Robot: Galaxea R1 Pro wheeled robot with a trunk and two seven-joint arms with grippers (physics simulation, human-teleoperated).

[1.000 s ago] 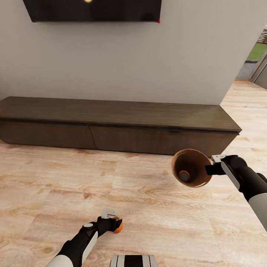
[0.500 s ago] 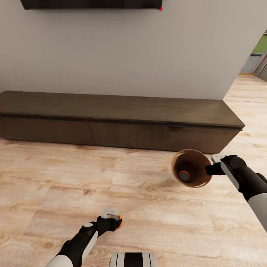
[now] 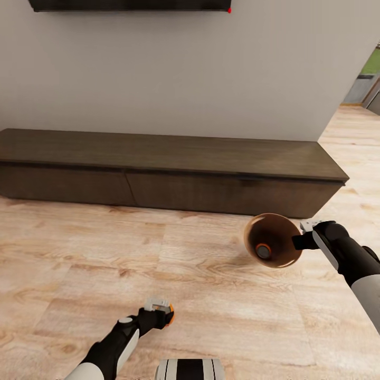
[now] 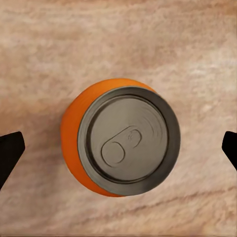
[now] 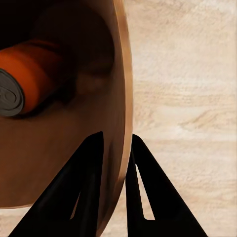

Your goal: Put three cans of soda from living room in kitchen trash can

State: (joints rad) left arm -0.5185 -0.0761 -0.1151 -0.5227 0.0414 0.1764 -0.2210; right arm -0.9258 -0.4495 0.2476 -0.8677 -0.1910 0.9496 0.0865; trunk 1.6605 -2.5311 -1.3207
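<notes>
An orange can of soda stands upright on the wood floor, its grey top facing the left wrist camera. My left gripper hovers over it, open, and floor shows between each dark fingertip and the can. My right gripper is shut on the rim of the tash can, which it holds tilted above the floor with its copper inside towards me. A second orange can lies inside the bin; that can rests on its side. The blue can is out of view.
A long, low dark wood cabinet runs along the grey wall ahead, with the wall TV's bottom edge above it. Past the cabinet's right end the wood floor leads to an opening. My base shows at the bottom.
The head view has shifted, so the TV and cabinet sit higher in the picture. Less of the orange can shows beside the left gripper. The right arm still holds the bin in place.
</notes>
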